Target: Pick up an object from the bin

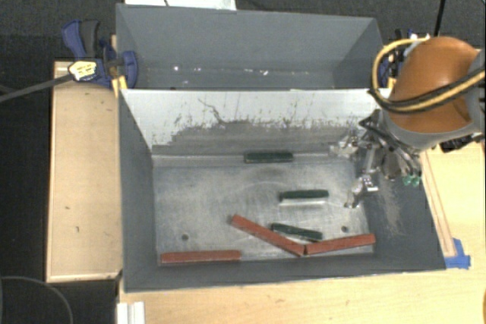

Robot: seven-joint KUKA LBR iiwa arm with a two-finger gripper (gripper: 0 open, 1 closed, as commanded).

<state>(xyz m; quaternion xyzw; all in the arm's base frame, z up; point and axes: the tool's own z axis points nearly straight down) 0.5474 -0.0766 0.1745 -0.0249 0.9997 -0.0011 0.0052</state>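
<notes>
the end effector (358,192) hangs low in the grey bin (228,117), just to the view's right of the middle green bar (304,196). that bar lies flat on the floor and looks like the nearest candidate to pick. nothing shows in the grip, and whether the end effector is spread or pressed together i cannot tell. the main risk, as i judge it, is a miss — the bar is thin and flat against the metal, so the end effector could skate over it or nudge it away instead of catching it. the end effector also sits between that bar and the bin's right wall, so a sideways correction might graze the wall. nearer the camera than the middle green bar lies a second green bar (296,231), resting against a long red-brown strip (262,231) that runs aslant and meets a shorter red-brown strip (342,242) at its end — a descent drifting that way could land on this tangle and drag more than one piece. a third green bar (268,157) lies beyond the middle one by the back wall, and another red-brown strip (200,257) lies well off to its front left; neither stands in the way.
</notes>
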